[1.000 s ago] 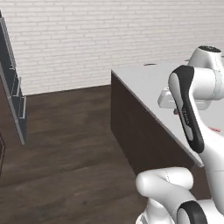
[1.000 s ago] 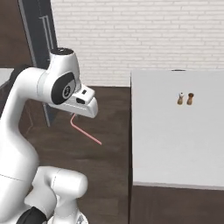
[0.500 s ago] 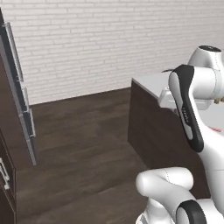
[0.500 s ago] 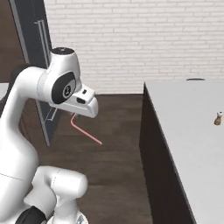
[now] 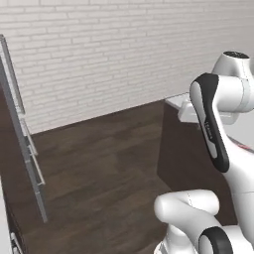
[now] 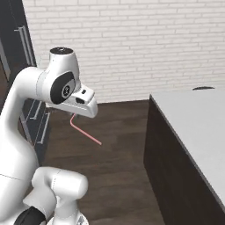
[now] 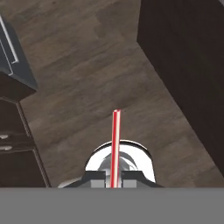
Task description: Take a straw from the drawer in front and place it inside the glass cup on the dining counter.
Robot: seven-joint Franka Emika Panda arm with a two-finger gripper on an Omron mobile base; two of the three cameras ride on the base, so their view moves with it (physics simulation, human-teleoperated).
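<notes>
A: Swung round since the earlier frames, both base views, hence the base and not the furniture: dining counter (image 6: pixel 193 118) slid rightward in the right base view, small items on its top gone from sight, more dark plank floor (image 5: pixel 99 163) and white brick wall (image 5: pixel 99 54) exposed. Same pose kept by the arm relative to the cameras.

B: And the gripper (image 7: pixel 114 176)?

A: Holding the straw (image 7: pixel 116 144). Seen in the hand view as two dark fingertips (image 7: pixel 98 176) flanking the red-pink shaft at its lower end, a narrow gap visible on each side. Shaft extending straight ahead of the fingertips, free end over bare floor.

B: Same straw (image 6: pixel 85 132) in the right base view?

A: Yes: hanging below the white hand, short vertical stretch just under it, then a bend and a longer stretch slanting down and to the right, clear of the floor. Exact grip point hidden by the hand from that side.

B: Surroundings, relative to the fingers?

A: Ahead and to the right in the hand view, dark wood side of the dining counter, well apart from the straw tip. Ahead and to the left, dark cabinet fronts (image 7: pixel 13 144) with slim metal handles, also well apart. Directly beyond the tip, floor planks only.

B: Left base view?

A: White arm rising at lower right, upper link with its dark stripe in front of the counter's pale corner (image 5: pixel 176 101); tall dark cabinet door (image 5: pixel 20 139) with a long silver handle along the left edge.
</notes>
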